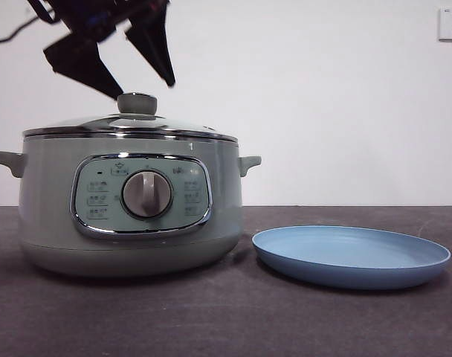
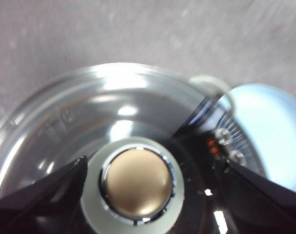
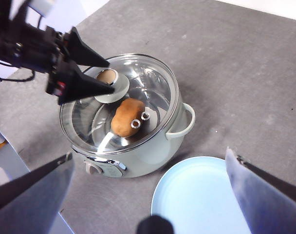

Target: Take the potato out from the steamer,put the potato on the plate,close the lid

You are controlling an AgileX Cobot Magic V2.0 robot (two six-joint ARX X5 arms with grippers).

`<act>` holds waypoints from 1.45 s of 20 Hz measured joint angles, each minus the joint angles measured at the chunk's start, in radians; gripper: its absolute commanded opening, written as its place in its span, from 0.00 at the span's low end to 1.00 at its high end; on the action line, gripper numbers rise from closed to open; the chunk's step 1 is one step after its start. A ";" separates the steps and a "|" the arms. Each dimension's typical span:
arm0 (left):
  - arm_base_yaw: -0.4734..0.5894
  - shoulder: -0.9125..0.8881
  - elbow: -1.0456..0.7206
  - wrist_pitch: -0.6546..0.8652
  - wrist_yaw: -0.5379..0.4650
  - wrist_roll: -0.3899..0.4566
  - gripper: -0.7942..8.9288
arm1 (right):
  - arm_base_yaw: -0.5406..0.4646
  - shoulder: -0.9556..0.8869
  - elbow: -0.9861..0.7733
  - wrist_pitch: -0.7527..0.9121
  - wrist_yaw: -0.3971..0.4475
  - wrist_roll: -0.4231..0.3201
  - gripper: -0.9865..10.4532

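Note:
The pale green steamer (image 1: 129,216) stands on the left of the table with its glass lid (image 1: 129,124) resting on it. In the right wrist view the orange-brown potato (image 3: 126,117) shows through the lid (image 3: 148,83), inside the steamer (image 3: 138,156). My left gripper (image 1: 146,88) hangs open just above the lid's knob (image 1: 137,103). In the left wrist view its jaws flank the knob (image 2: 138,187) without touching it. The light-blue plate (image 1: 352,256) lies empty to the right of the steamer. My right gripper (image 3: 149,153) is open, high above the table and holding nothing.
The dark grey tabletop (image 1: 226,320) runs in front of the steamer and plate. A white wall with a socket (image 1: 450,22) is behind. One steamer side handle (image 1: 248,162) points toward the plate.

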 measured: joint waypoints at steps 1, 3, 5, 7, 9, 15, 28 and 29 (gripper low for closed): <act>-0.004 0.008 0.000 -0.002 -0.003 0.000 0.53 | 0.000 0.000 0.000 0.000 0.000 0.000 0.72; -0.008 0.025 0.000 -0.009 -0.008 0.000 0.52 | 0.000 0.000 0.000 0.000 0.028 0.001 0.72; -0.012 0.031 0.001 -0.014 -0.032 0.001 0.37 | 0.000 0.000 0.000 0.000 0.070 0.002 0.72; -0.013 0.032 0.005 -0.031 -0.056 0.003 0.09 | 0.000 0.000 0.000 0.000 0.072 0.003 0.72; -0.013 0.032 0.005 -0.037 -0.062 0.025 0.07 | 0.000 0.000 0.000 0.000 0.072 0.003 0.72; -0.013 0.035 0.017 -0.051 -0.065 0.037 0.07 | 0.000 0.000 0.000 0.000 0.072 0.013 0.72; -0.013 0.062 0.566 -0.421 -0.113 0.166 0.07 | 0.016 0.000 0.000 0.099 0.015 0.134 0.72; -0.014 0.062 0.615 -0.470 -0.167 0.184 0.07 | 0.030 0.002 0.000 0.120 0.007 0.152 0.72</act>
